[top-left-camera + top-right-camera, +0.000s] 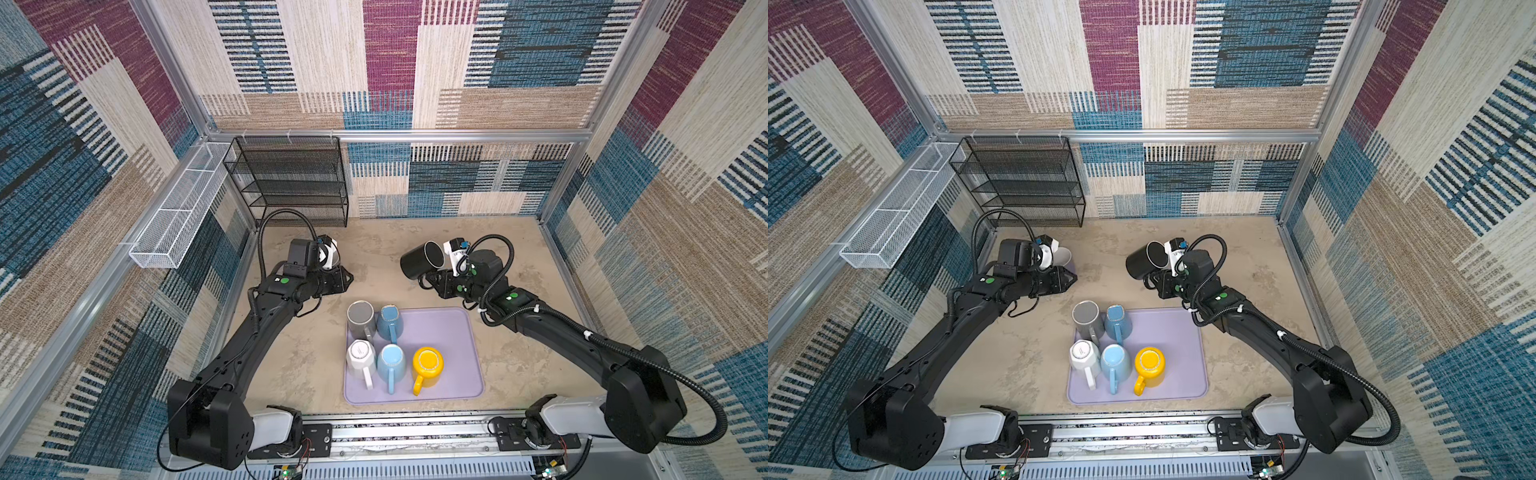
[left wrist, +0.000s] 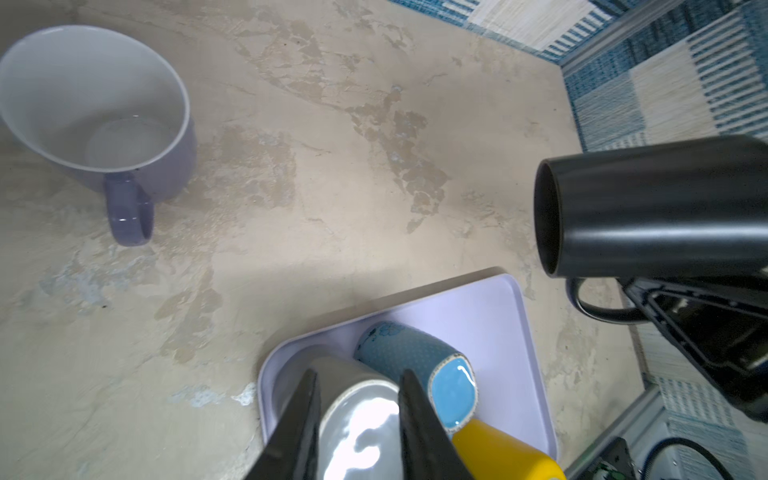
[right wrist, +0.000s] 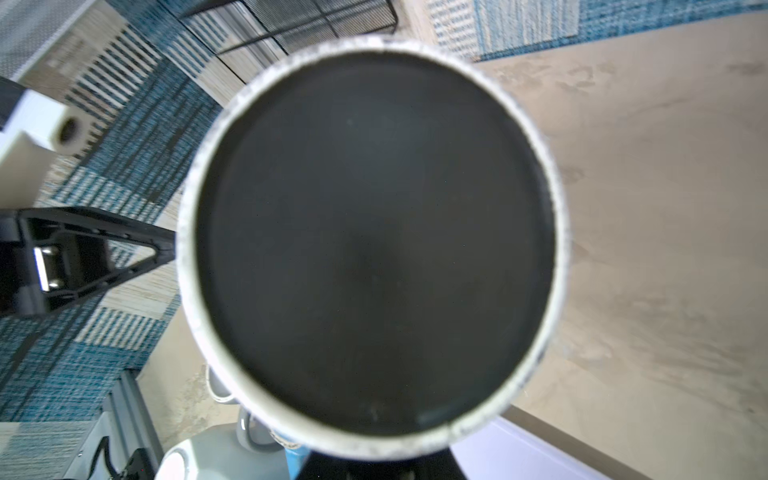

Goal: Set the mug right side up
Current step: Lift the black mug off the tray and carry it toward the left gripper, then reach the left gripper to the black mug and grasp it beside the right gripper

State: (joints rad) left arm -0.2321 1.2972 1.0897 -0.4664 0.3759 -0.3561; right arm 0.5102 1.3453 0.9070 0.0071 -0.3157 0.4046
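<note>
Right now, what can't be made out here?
- Black mug: right wrist view, blurred base hides its handle.
- Purple mug: both top views, mostly behind the left wrist.
- Left fingers: left wrist view, cut by bottom edge.
- White mug: both top views, base marking too small.

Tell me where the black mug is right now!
In both top views the black mug is near the middle, held tipped on its side by the right gripper above the table, just beyond the far edge of the purple tray.
</note>
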